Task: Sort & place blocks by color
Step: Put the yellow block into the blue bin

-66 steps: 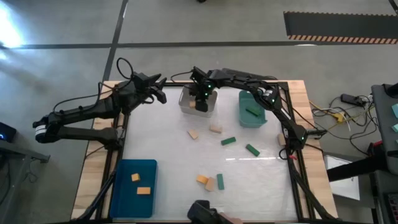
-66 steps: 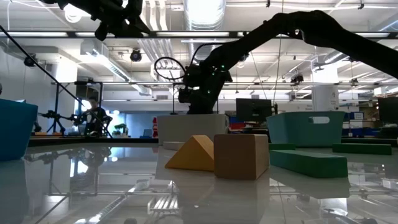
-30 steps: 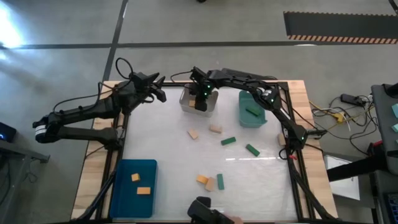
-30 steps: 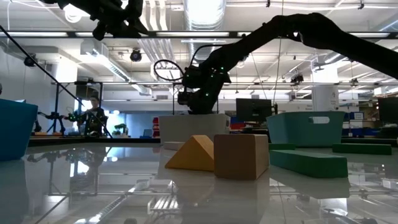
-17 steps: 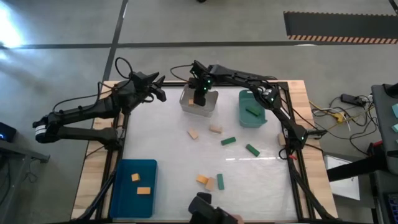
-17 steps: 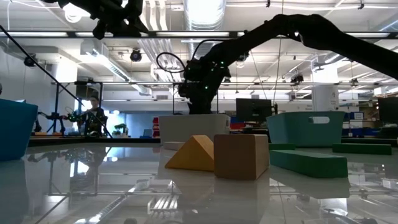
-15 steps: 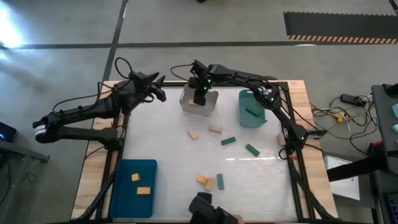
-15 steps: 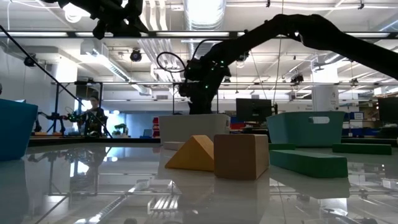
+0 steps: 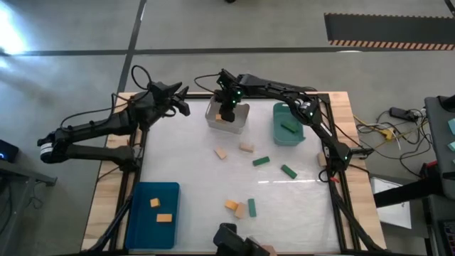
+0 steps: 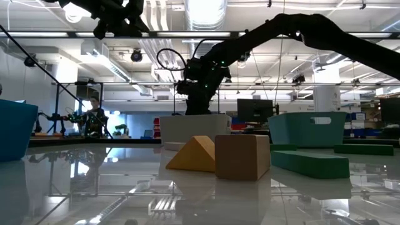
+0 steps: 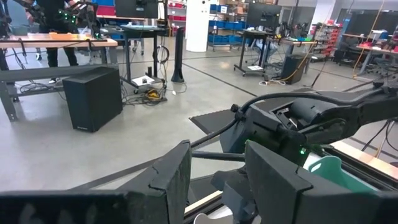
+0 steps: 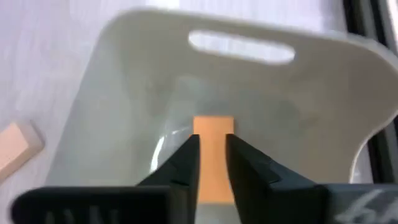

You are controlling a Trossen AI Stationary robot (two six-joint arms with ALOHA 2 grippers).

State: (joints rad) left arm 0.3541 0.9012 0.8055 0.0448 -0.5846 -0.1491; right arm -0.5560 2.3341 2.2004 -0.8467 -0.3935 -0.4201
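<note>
Our right gripper [image 12: 212, 163] hangs over the clear bin [image 9: 226, 118], fingers slightly spread, a tan block [image 12: 213, 160] lying on the bin floor between them. If we lift carelessly, a finger could snag the bin wall. The right wrist view shows that block; overhead the arm partly hides it. Our left gripper [image 9: 182, 102] waits at the table's back-left corner, fingers spread.

Overhead view straight down, low view level across the table [image 9: 192, 178], both sharing the clear bin [image 9: 226, 122].
</note>
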